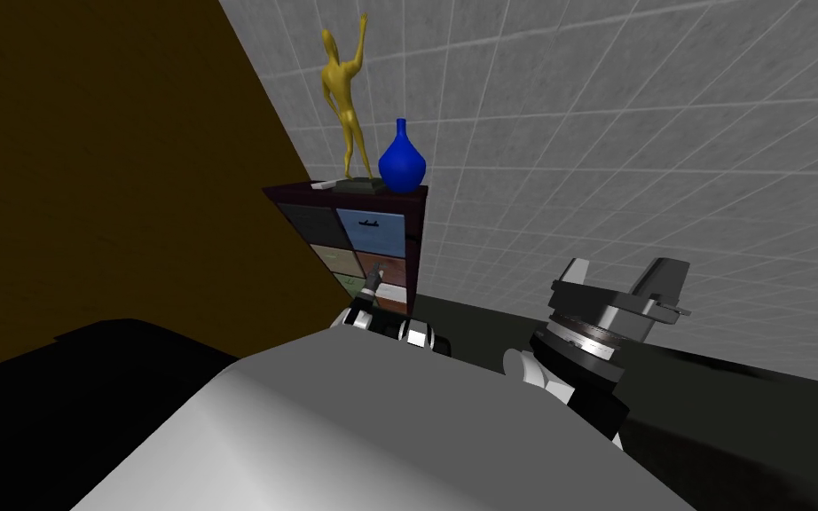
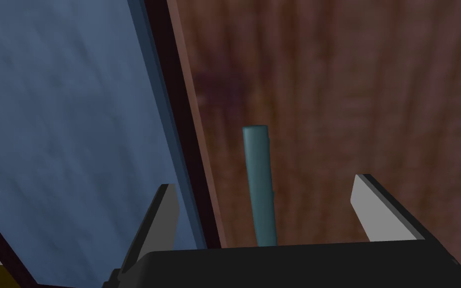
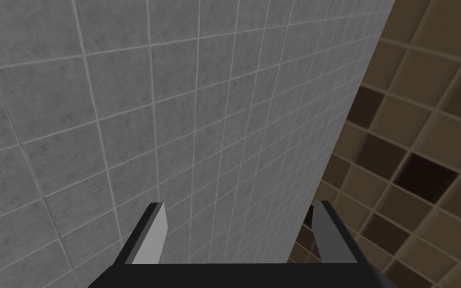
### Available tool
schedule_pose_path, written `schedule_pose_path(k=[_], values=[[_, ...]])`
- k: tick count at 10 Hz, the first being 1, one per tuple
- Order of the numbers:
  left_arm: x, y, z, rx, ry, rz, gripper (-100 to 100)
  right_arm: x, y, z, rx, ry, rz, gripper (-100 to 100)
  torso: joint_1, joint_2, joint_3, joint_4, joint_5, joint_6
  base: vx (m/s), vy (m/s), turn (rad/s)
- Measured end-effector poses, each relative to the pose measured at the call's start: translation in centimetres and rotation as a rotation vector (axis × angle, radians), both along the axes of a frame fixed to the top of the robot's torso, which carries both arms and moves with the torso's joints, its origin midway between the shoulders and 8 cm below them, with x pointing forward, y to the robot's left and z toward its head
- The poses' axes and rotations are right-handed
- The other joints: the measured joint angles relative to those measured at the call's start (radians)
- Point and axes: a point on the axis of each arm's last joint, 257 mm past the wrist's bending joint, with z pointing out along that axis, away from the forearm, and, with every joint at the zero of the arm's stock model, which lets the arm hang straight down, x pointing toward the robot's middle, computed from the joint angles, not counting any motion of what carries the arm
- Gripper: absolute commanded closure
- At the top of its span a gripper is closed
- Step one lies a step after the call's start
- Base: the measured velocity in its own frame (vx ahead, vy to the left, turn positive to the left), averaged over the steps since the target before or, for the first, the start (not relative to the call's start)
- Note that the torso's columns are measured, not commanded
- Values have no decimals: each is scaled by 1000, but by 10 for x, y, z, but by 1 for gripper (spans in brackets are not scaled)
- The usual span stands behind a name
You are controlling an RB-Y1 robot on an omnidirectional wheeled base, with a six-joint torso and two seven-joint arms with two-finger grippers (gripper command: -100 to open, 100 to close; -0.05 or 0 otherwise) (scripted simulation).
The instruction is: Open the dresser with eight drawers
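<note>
Drawer handle (image 2: 259,185) sits between spread fingers (image 2: 167,215) of left end effector (image 2: 264,182).

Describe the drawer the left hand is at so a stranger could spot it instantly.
Find the dark dresser by the grey wall, with a gold figurine and blue vase on top. In its right column, just under the blue drawer, is the reddish-brown drawer. Its teal bar handle is inside the open left hand.

The left arm reaches well forward, the left end effector (image 2: 264,183) holding its two fingers spread apart, while the right end effector (image 1: 623,277) sits back to its right, pointing upward, fingers likewise parted.
</note>
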Motion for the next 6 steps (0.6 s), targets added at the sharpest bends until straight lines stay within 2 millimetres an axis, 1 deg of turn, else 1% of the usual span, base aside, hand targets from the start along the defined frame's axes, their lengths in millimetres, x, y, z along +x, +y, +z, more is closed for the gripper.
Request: schedule_pose_path(k=[4, 6], values=[[7, 2, 4, 21, 25, 4, -100, 0, 0, 0, 0, 0, 0, 0, 0, 0, 0, 0, 0, 0, -11, -33, -1], [10, -3, 5, 7, 37, 13, -100, 0, 0, 0, 0, 0, 0, 0, -1, 0, 0, 0, 0, 0, -16, -38, 0]])
